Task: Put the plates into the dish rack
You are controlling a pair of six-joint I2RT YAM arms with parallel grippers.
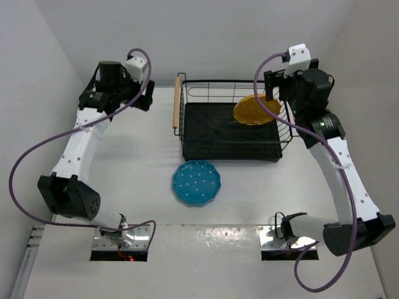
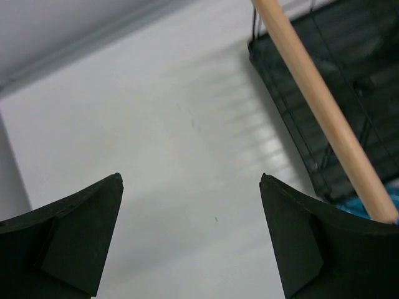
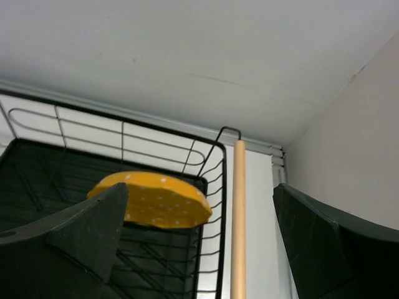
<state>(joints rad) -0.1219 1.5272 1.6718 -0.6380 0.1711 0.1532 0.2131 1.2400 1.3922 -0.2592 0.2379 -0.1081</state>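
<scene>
On surface (image 1: 137, 168) near dish rack (image 1: 218, 134): teal plate (image 1: 196, 182); yellow plate (image 1: 257, 109) tilted inside, seemingly against right wall. Spread, empty: left fingers (image 2: 81, 243), right fingers (image 3: 75, 237).

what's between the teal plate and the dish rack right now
Nothing: the top view shows the far edge of the teal plate right up against the near edge of the dish rack.

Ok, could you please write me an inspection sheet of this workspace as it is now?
Surface: white table.
Job's things: rack at the far middle; yellow plate tilted inside it, far right; blue plate flat on the table before it.
Clutter: nothing seen.
Hands: left hand open, empty, by the rack's left handle; right hand open, empty, near the yellow plate.
Cables: purple cables, hanging in loose loops.
Surroundings: white walls.
</scene>
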